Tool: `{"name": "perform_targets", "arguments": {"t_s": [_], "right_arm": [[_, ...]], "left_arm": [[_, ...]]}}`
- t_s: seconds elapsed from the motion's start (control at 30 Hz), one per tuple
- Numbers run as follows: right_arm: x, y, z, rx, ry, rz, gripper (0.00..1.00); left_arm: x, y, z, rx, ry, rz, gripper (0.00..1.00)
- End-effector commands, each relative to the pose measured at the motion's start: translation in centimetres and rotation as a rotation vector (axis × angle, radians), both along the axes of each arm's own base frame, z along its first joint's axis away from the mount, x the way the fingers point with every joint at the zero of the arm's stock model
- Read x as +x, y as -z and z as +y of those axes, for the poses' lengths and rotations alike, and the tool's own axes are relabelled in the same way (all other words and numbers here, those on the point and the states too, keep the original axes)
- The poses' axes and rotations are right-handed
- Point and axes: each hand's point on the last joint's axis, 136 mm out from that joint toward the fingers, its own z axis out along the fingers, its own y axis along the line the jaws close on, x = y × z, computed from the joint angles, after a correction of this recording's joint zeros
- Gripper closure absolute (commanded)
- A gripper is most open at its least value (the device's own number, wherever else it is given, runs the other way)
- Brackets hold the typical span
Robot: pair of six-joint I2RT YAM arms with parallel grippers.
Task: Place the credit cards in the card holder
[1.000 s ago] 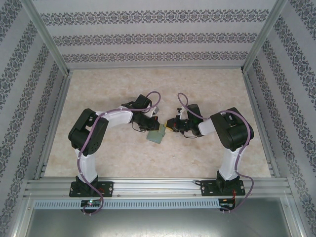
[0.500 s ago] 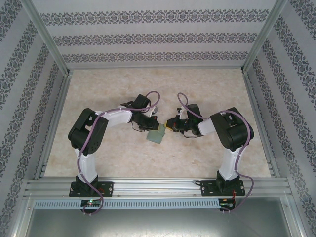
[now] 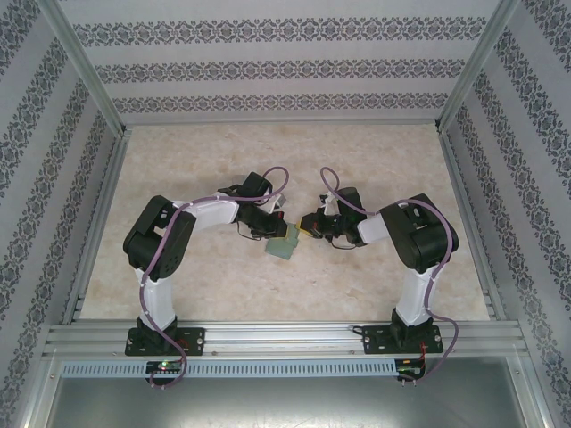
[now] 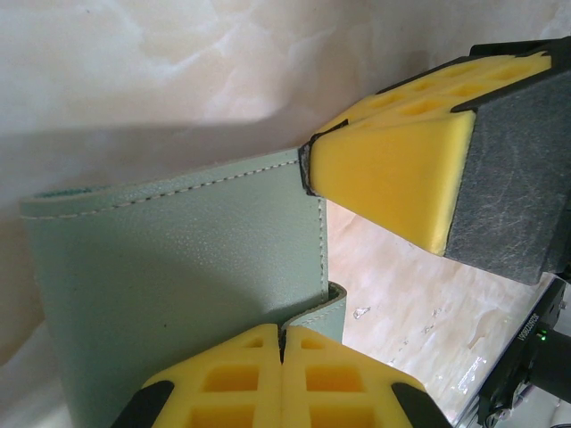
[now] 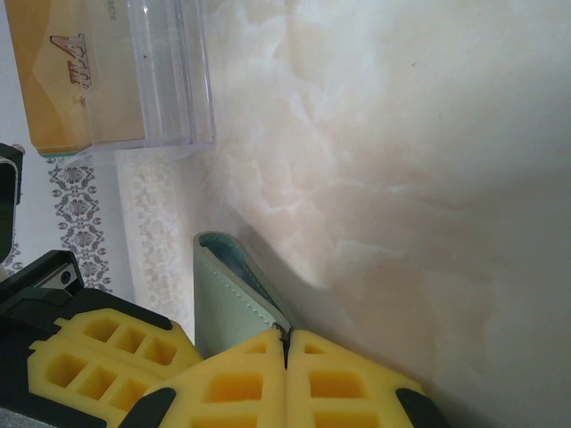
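The step in hand looks like opening the holder: no card is going in yet. The wallet (image 4: 178, 267), sage green and folded, lies at mid-counter between the two arms, and both tools have hold of it.

The left tool (image 4: 284, 361) has its yellow pads pressed together, with a leaf of the wallet running up into the seam between them. It appears to be pinching that edge. The right tool (image 5: 285, 357) is likewise closed, and the wallet's stitched edge enters between its pads. In the left wrist view its tip sits right on the wallet's far corner. So each tool grips the wallet from an opposite side.

The card (image 5: 76, 80), tan with a dark mark, sits apart from the wallet in a clear box (image 5: 178, 80) on the counter (image 5: 401, 178). It is beyond the wallet as the right wrist camera sees it.

The next move probably calls for drawing the two leaves apart, slowly, so the soft material does not slip out of either pinch. One tool should then keep the wallet spread and flat. The other would need to let go, reach into the box and lift the card by an edge, which is awkward for a thin, flat thing.

Count:
- one wallet
- one box
- one card that can be made out. Whether others lie stacked under it cannot be told.
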Motion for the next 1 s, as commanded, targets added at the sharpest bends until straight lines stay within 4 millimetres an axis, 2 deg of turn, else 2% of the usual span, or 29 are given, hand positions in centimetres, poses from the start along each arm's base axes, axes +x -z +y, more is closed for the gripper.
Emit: {"name": "perform_targets", "arguments": {"t_s": [0.0, 0.23, 0.33, 0.53, 0.7, 0.83, 0.97], "right_arm": [[0.4, 0.1, 0.1, -0.019, 0.014, -0.006, 1.00], [0.3, 0.3, 0.0, -0.022, 0.016, -0.003, 1.00], [0.3, 0.1, 0.0, -0.019, 0.015, -0.004, 1.00], [0.2, 0.1, -0.1, -0.022, 0.016, -0.006, 1.00], [0.2, 0.2, 0.1, -0.020, 0.007, -0.004, 1.00], [0.2, 0.1, 0.5, -0.017, -0.001, -0.007, 1.00], [0.3, 0.2, 0.5, -0.018, 0.000, -0.005, 1.00]], "left_arm": [[-0.4, 1.6, 1.7, 0.069, -0.021, 0.026, 1.00], [0.5, 2.1, 3.2, 0.134, -0.055, 0.008, 1.00], [0.7, 2.7, 3.4, 0.141, -0.063, 0.018, 1.00], [0.8, 2.6, 3.5, 0.141, -0.069, 0.013, 1.00], [1.6, 1.4, 3.0, 0.118, -0.066, -0.015, 1.00], [2.2, -0.3, 1.7, 0.048, -0.044, -0.026, 1.00], [2.2, -0.8, 1.0, 0.006, -0.033, -0.013, 1.00]]}}
